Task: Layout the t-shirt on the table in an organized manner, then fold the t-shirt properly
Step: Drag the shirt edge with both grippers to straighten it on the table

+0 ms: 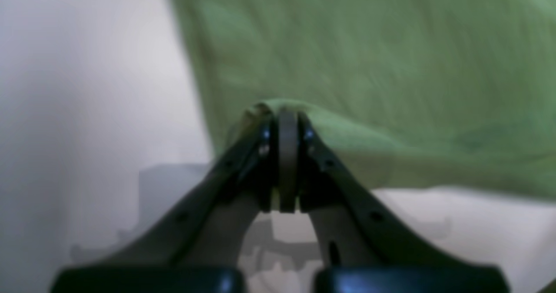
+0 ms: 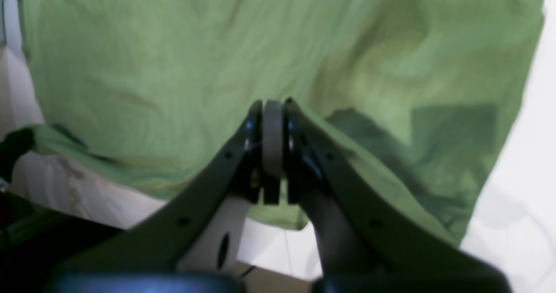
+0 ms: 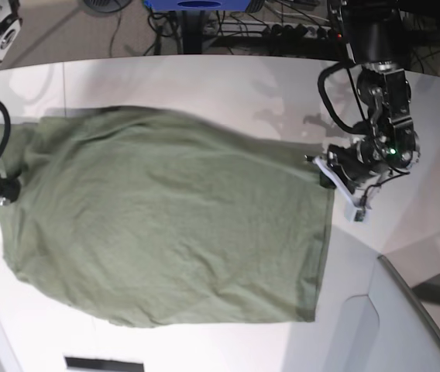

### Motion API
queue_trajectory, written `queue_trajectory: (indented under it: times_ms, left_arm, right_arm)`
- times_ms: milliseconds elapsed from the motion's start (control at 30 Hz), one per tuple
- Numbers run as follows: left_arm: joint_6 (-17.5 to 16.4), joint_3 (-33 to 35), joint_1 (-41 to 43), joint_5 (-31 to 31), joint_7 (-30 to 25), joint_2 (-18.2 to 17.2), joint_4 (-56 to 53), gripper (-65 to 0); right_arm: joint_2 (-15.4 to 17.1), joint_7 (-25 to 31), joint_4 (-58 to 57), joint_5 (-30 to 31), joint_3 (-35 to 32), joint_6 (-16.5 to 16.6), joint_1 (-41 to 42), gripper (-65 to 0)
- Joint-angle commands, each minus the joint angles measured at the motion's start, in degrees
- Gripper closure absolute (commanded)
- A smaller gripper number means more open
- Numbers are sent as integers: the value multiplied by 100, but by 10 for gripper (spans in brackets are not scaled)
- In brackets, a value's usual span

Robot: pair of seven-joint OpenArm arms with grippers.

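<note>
Bottom centre of each wrist view, the left gripper [image 1: 287, 123] and right gripper [image 2: 273, 110] pinch the t-shirt [image 3: 166, 225] — olive cloth spread mid-frame on the table [image 3: 204, 85]. Best keep both pinches firm and pull evenly outward — flattening wrinkles.

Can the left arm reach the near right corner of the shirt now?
Probably not at once: the left gripper is shut on the t-shirt at its near left corner, so it must let go first.
</note>
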Motion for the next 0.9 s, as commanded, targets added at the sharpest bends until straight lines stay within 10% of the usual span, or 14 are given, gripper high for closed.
queue_trajectory:
  times_ms: [0, 867]
  left_arm:
    - [7, -25, -143, -40, -94, -38, 8, 0]
    - [25, -227, -618, 22, -930, -29, -1109, 0]
  right_arm:
    - [163, 156, -54, 114, -47, -5, 241, -5]
    - [717, 2591, -2278, 114, -1181, -5, 1243, -6]
